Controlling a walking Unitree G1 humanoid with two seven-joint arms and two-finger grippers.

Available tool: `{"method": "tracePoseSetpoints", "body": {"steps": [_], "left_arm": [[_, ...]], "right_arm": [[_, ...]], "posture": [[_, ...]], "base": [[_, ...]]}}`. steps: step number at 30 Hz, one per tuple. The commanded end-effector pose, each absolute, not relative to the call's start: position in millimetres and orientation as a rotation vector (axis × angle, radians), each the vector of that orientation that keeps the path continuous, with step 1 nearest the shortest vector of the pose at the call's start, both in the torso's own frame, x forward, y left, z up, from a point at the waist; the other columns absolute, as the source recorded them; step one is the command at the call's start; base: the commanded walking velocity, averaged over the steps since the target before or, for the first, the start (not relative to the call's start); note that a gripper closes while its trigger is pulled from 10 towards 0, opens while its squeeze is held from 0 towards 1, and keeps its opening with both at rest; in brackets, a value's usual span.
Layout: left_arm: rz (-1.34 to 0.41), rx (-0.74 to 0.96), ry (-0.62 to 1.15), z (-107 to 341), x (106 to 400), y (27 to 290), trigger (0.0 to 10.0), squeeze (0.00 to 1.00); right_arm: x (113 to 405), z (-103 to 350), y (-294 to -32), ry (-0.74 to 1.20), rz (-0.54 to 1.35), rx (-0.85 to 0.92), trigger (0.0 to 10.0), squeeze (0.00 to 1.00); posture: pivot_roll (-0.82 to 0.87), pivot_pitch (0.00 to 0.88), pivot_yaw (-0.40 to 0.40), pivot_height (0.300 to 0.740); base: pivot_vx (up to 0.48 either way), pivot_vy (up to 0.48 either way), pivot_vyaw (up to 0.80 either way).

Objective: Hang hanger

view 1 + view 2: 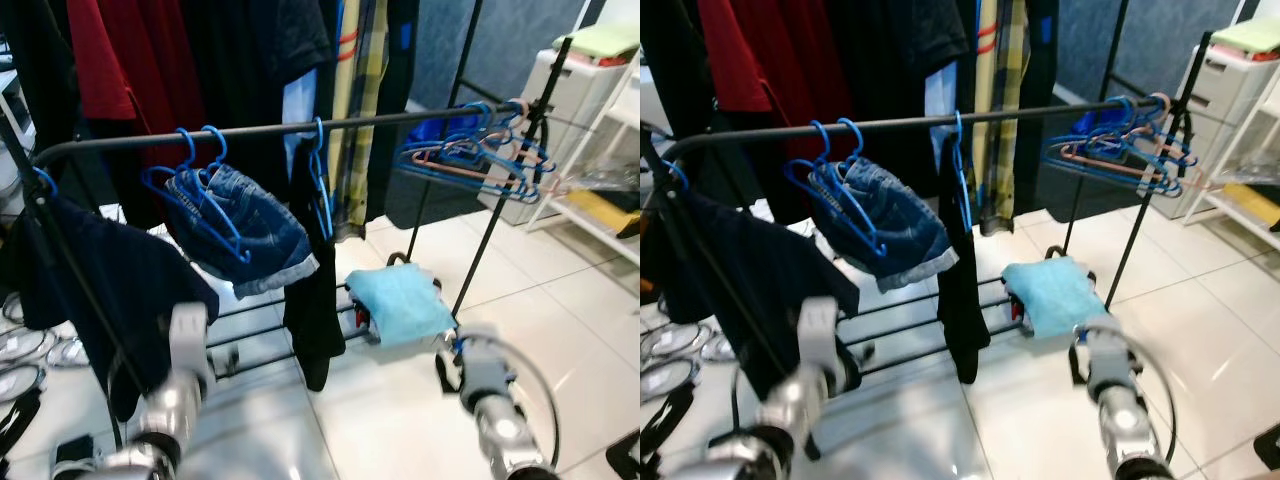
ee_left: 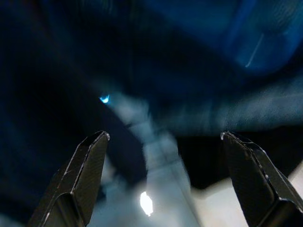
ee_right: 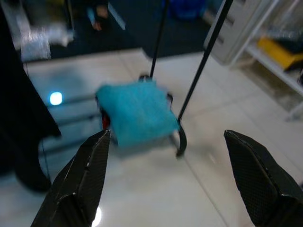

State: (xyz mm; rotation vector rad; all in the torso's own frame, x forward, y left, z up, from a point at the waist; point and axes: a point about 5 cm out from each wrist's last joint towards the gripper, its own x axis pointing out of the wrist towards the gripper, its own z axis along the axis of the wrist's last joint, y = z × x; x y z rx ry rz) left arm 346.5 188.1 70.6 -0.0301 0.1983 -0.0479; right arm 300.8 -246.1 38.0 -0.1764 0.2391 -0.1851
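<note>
A black clothes rail (image 1: 250,130) runs across in front of me. On it hang a blue hanger carrying denim shorts (image 1: 240,225), a blue hanger (image 1: 320,185) with a black garment, and a bunch of empty blue and pink hangers (image 1: 480,150) at the right end. At the left end a dark navy garment (image 1: 110,270) hangs on another hanger. My left arm (image 1: 180,375) is low beside that garment. My left gripper (image 2: 163,136) is open and empty, close to dark blue cloth. My right arm (image 1: 490,400) is low on the right, and my right gripper (image 3: 166,133) is open and empty above the floor.
A folded light blue cloth (image 1: 400,300) lies on the rack's lower bars. Red, black and plaid clothes (image 1: 360,90) hang behind the rail. A white shelf unit (image 1: 590,130) stands at the right. Small items (image 1: 30,350) lie on the white tile floor at the left.
</note>
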Motion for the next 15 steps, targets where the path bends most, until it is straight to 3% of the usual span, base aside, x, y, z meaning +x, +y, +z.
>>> {"method": "tracePoseSetpoints", "body": {"steps": [1, 7, 9, 12, 15], "left_arm": [[-0.038, -0.028, 0.281, 52.3, 335.0, 194.6, 10.0, 0.0], [0.057, -0.028, 0.285, 55.6, 330.3, 230.9, 10.0, 0.0], [0.057, -0.028, 0.285, 55.6, 330.3, 230.9, 10.0, 0.0], [0.1, 0.005, 0.259, 62.2, 326.0, 255.2, 10.0, 0.0], [0.091, 0.024, 0.246, 62.8, 323.4, 258.6, 10.0, 0.0]], "right_arm": [[298.7, 33.9, -248.8, 0.271, -0.206, -0.131, 10.0, 0.0], [302.1, 47.1, -274.3, 0.27, -0.25, -0.153, 10.0, 0.0], [302.1, 47.1, -274.3, 0.27, -0.25, -0.153, 10.0, 0.0], [291.0, 49.8, -291.7, 0.253, -0.244, -0.222, 10.0, 0.0], [284.5, 50.2, -292.6, 0.236, -0.208, -0.261, 10.0, 0.0]], "posture": [[-0.02, 0.0, -0.034, 0.74], [-0.03, 0.0, -0.035, 0.74], [-0.03, 0.0, -0.035, 0.74], [-0.03, 0.0, -0.03, 0.74], [-0.03, 0.0, -0.025, 0.74]], "base": [[0.0, 0.0, 0.0], [0.0, 0.0, 0.0], [0.0, 0.0, 0.0], [0.0, 0.0, 0.0], [0.0, 0.0, 0.0]]}}
